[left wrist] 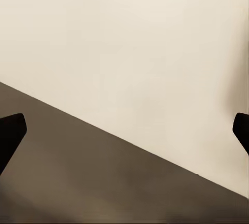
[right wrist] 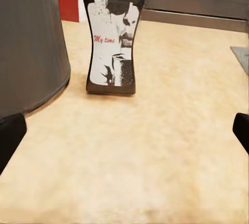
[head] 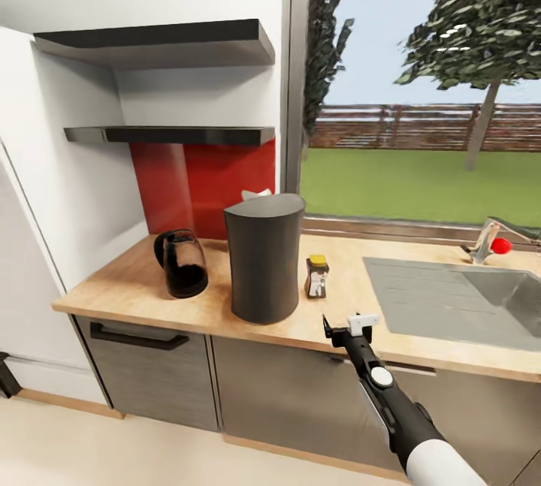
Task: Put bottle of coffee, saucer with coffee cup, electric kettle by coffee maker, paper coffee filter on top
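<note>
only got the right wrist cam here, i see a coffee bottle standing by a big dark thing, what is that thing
Observer: It's the coffee maker, upright on the countertop; the bottle of coffee stands apart from it, on its sink side.
Operator: kettle there too
Observer: Yes, the electric kettle stands on the coffee maker's other side.
Operator: where's my right tool
Observer: The right tool hovers open at the counter's front edge, short of the bottle.

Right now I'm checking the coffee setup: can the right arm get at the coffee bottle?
Probably yes. The right gripper hangs open at the counter's edge, facing the bottle of coffee, with bare countertop between them; the coffee maker stands aside.
</note>
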Controlling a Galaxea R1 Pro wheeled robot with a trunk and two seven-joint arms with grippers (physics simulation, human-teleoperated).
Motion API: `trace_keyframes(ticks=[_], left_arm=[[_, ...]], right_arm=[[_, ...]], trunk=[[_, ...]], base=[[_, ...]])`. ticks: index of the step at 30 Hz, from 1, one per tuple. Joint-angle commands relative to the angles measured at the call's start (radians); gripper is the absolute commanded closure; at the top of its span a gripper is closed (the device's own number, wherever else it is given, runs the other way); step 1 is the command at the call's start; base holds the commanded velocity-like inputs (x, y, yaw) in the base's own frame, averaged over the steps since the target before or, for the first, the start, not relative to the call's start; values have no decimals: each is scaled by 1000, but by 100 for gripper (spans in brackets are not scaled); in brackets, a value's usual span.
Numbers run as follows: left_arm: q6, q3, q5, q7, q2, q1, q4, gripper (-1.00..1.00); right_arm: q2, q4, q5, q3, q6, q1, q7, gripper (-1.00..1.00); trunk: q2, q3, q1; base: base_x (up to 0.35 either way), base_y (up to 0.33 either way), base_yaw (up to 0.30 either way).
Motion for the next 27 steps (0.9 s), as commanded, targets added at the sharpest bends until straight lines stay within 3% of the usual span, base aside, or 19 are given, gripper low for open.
trace_keyframes(ticks=[1, 4, 8, 9, 10, 15, 20, 27], left_arm=[[-3, 8, -11, 2, -1, -1, -1, -100], [-4, 7, -14, 1, -4, -3, -3, -100], [-30, 7, -14, 0, -4, -4, -4, -100], [-77, 7, -15, -1, -5, -4, 0, -100], [-92, 7, -15, -3, -5, -4, 2, -100], [-108, 5, -16, -8, -30, -4, -3, -100], [-134, 5, -17, -9, -54, -4, -5, -100], [-161, 5, -18, -11, -66, -13, -5, -100]], right_arm=[[0, 19, 2, 0, -5, 2, -3, -100], [-1, 94, -1, -3, -37, 17, -5, -100], [-1, 193, -5, -5, -143, 34, -24, -100], [0, 299, -7, -5, -229, 51, -115, -100], [0, 377, -9, -5, -265, 56, -181, -100], [1, 574, -10, -6, -291, 59, -234, -100], [-8, 660, -15, -8, -260, 77, -239, -100], [-57, 675, -21, -8, -33, 158, -202, -100]], trunk=[[-2, -2, 0], [-2, -2, 0], [-2, -2, 0], [-2, -2, 0], [-2, -2, 0], [-2, -2, 0], [-2, -2, 0], [-2, -2, 0]], base=[[-227, -53, 0], [-224, -21, 0], [-221, -5, 0], [-178, -1, 0], [-77, 0, 0], [-23, 0, 0], [-2, 0, 0], [0, 0, 0]])
